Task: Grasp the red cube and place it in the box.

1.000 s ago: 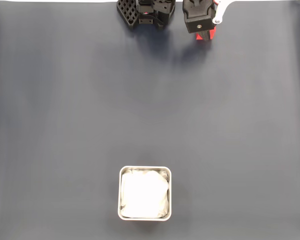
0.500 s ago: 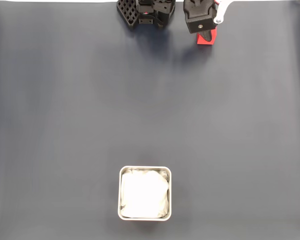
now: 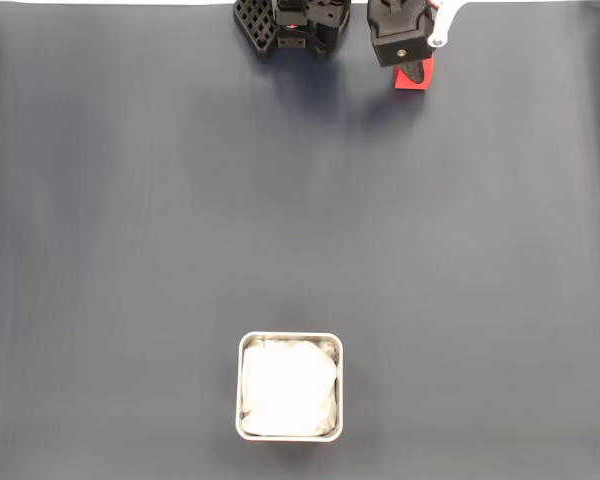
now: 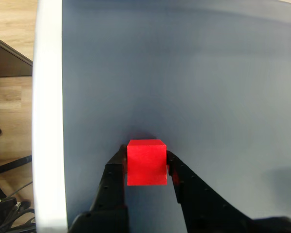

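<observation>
The red cube [image 4: 146,162] sits between the two black fingers [image 4: 117,171] of my gripper [image 4: 146,165], which press on its left and right faces in the wrist view. In the fixed view the gripper [image 3: 413,72] is at the top edge, right of centre, with part of the red cube [image 3: 418,80] showing below it. Whether the cube rests on the mat or hangs just above it, I cannot tell. The box [image 3: 290,337], a square silver tin with a white lining, stands far off at the bottom centre of the fixed view.
A dark blue-grey mat [image 3: 300,220] covers the table. The arm's black base [image 3: 295,25] stands at the top centre. The table's white edge [image 4: 48,121] runs close to the left of the cube in the wrist view, with wooden floor beyond it.
Since one second ago the gripper has shifted slightly and more of the red cube shows below it. Nothing has moved in the last half second.
</observation>
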Action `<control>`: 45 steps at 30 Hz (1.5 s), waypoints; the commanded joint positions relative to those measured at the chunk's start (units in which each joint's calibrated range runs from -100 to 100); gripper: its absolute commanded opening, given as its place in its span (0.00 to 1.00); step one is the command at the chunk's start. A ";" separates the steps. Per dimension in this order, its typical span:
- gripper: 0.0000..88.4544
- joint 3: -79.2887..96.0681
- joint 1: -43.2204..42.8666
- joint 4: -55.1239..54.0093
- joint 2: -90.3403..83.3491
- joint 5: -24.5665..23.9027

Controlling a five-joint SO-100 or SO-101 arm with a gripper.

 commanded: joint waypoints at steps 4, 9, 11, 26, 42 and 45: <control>0.07 -5.30 1.89 -3.27 5.42 -0.88; 0.07 -10.41 2.81 -4.09 9.32 -2.15; 0.06 -12.51 3.10 -4.01 10.70 -2.83; 0.05 -29.48 9.13 -3.76 24.31 -5.57; 0.05 -45.54 19.79 -3.85 37.57 -6.69; 0.05 -48.55 22.13 -3.93 40.17 -6.79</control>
